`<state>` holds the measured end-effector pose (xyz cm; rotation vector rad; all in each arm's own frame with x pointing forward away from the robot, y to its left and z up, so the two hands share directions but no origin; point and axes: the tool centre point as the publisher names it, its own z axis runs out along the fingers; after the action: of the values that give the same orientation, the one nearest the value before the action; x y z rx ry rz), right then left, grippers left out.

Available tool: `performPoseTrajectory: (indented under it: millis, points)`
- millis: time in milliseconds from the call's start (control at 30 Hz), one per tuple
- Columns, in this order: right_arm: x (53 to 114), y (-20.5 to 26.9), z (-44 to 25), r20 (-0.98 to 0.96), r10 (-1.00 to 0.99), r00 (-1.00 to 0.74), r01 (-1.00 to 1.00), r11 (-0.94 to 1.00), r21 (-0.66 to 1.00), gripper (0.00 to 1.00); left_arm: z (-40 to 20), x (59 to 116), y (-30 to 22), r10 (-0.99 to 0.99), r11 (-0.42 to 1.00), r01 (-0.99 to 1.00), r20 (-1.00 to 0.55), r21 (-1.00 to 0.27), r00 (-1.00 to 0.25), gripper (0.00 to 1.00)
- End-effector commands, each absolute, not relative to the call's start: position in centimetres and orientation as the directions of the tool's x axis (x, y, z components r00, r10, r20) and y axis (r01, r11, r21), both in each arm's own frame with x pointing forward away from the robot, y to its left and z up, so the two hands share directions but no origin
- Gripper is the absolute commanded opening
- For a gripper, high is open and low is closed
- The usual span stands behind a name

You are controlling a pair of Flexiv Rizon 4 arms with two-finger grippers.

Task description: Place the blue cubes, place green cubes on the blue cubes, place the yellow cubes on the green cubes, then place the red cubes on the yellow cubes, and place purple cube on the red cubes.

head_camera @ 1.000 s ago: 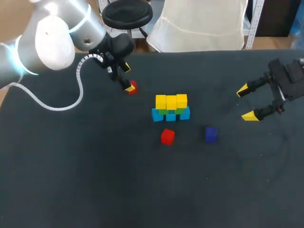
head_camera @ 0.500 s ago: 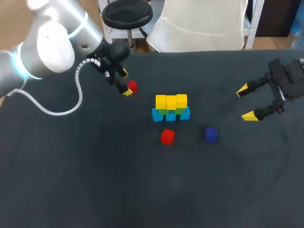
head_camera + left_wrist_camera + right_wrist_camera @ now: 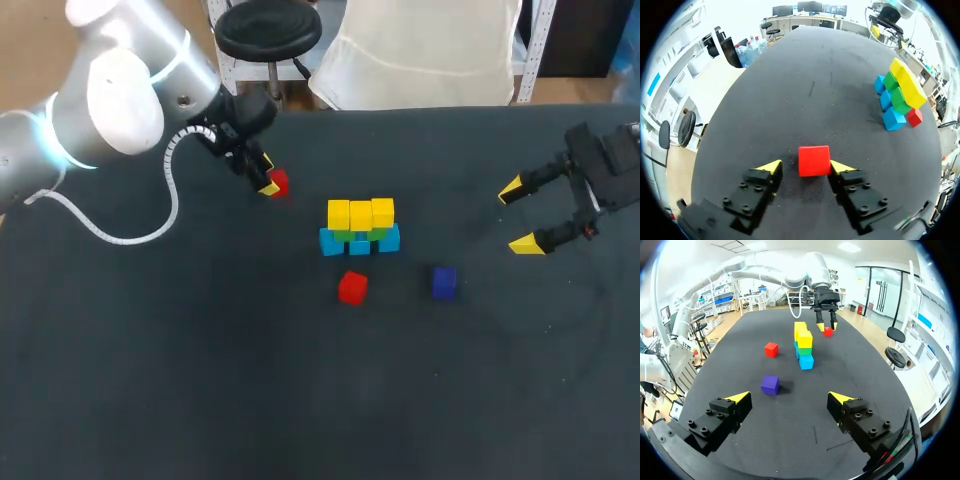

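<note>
A red cube (image 3: 278,182) lies on the black table (image 3: 200,380) at the back left. My left gripper (image 3: 266,174) straddles it. In the left wrist view the red cube (image 3: 814,160) sits between the fingers of that gripper (image 3: 805,167); one fingertip (image 3: 840,166) touches it and the other stands apart, so the gripper is open. At the middle stand a row of blue cubes (image 3: 360,242), green cubes (image 3: 358,234) on them and yellow cubes (image 3: 360,213) on top. A second red cube (image 3: 352,287) and a purple cube (image 3: 444,282) lie in front. My right gripper (image 3: 518,216) hangs open at the right, holding nothing.
In the right wrist view the purple cube (image 3: 770,384) is the closest thing ahead of my right gripper (image 3: 790,398), with the loose red cube (image 3: 771,349) and the stack (image 3: 804,347) beyond. The table's back edge (image 3: 420,107) runs close behind the left gripper.
The left gripper's fingers have drawn in around the red cube at the back left, with a small shift of the wrist. The right arm and the cubes have stayed put.
</note>
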<state>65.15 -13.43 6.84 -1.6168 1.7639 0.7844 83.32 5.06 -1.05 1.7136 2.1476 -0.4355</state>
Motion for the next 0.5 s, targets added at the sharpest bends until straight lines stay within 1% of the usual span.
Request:
performPoseTrajectory:
  millis: [33, 267, 467, 500]
  points:
    - [65.3, -13.4, 6.7, -0.773, -0.631, -0.063, -0.997, 0.075, 0.02, 1.0, -1.1, 83.3, 5.1, 0.865, 0.216, 0.976, -0.462, -0.014, -0.198, 0.0]
    - [65.3, -13.4, 6.7, -0.773, -0.631, -0.063, -0.997, 0.075, 0.02, 1.0, 0.8, 81.6, 4.7, 0.861, 0.204, 0.979, -0.473, -0.011, -0.185, 0.0]
    - [65.3, -13.4, 6.7, -0.773, -0.631, -0.063, -0.997, 0.075, 0.02, 1.0, 3.8, 78.4, 3.8, 0.835, 0.191, 0.981, -0.525, -0.006, -0.166, 0.0]
    - [65.3, -13.4, 6.7, -0.773, -0.631, -0.063, -0.997, 0.075, 0.02, 1.0, 4.4, 77.7, 3.6, 0.842, 0.188, 0.982, -0.514, -0.004, -0.164, 0.0]
